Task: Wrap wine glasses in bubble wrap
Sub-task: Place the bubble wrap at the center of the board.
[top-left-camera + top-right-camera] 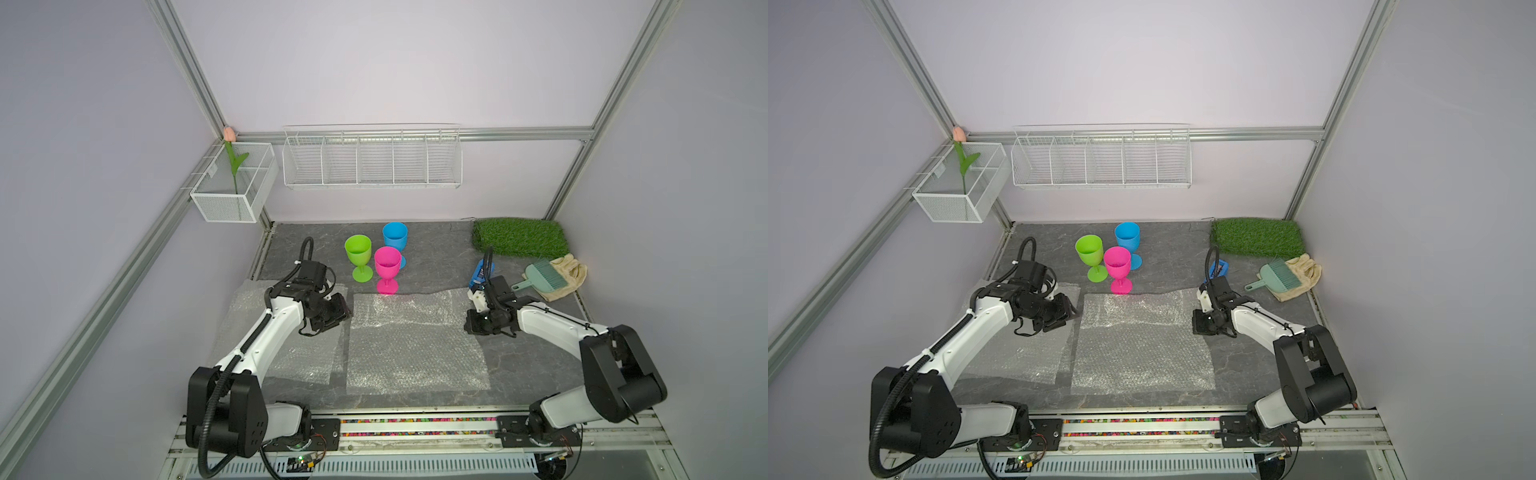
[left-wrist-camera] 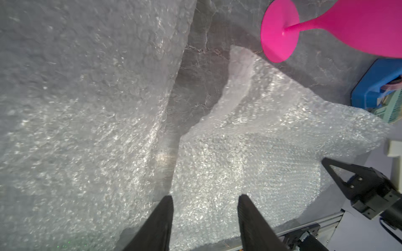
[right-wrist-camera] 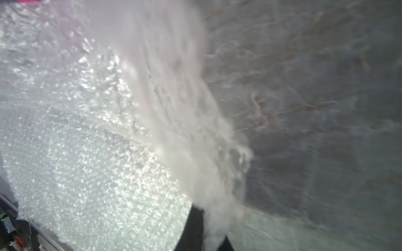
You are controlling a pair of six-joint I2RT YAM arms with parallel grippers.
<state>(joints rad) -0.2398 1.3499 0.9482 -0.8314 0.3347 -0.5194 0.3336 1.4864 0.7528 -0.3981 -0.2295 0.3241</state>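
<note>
At the rear middle of the grey table (image 1: 440,257), the three wine glasses are standing upright in a tight cluster: the green goblet (image 1: 358,251), the pink goblet (image 1: 387,264) and the blue goblet (image 1: 395,235). The pink one is partly covering the blue one's stem in both top views. Two pieces of bubble wrap are lying in front of them. The middle sheet (image 1: 415,349) is lying with its far edge just beside the pink foot, and the left arm is covering much of the left sheet (image 1: 309,357).

The left claw (image 2: 204,198) is hanging open over the strip where the two sheets meet, gripping nothing. The right claw (image 3: 210,226) is closed on the middle sheet's right edge, and the pinched film is standing up blurred and whitish before the wrist camera.

Behind the right arm a blue object (image 1: 477,276) is showing only in part, too hidden to name. Further right a grass mat (image 1: 519,237), a teal brush (image 1: 544,276) and a beige cloth (image 1: 571,270) are lying apart from the sheets. On the wall a wire rack (image 1: 372,160) and a mesh basket (image 1: 232,187) holding a tulip (image 1: 230,134) are hanging.
</note>
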